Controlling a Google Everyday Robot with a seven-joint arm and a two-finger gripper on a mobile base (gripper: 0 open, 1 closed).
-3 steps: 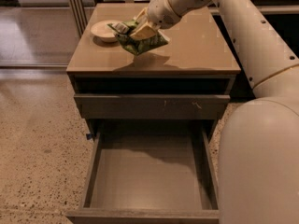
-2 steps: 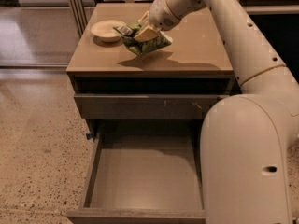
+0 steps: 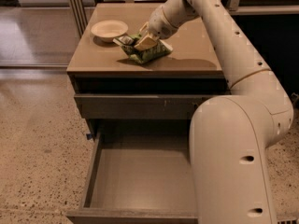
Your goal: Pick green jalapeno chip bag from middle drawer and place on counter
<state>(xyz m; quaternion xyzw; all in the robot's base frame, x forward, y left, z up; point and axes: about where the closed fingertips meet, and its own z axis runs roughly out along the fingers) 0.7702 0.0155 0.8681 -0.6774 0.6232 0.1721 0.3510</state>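
Observation:
The green jalapeno chip bag lies on the tan counter, just right of a white bowl. My gripper reaches in from the upper right and sits on top of the bag, its fingers opening to let go of the bag's upper edge. The bag's underside appears to rest on the counter surface. The middle drawer is pulled wide open below, and nothing shows inside it.
A white bowl stands on the counter's back left, close to the bag. A shallower grey drawer sits shut above the open one. My arm's large body covers the open drawer's right side. Speckled floor lies to the left.
The gripper has lowered the bag slightly, toward the counter's front, so that it now rests on the surface. The arm has shifted with it.

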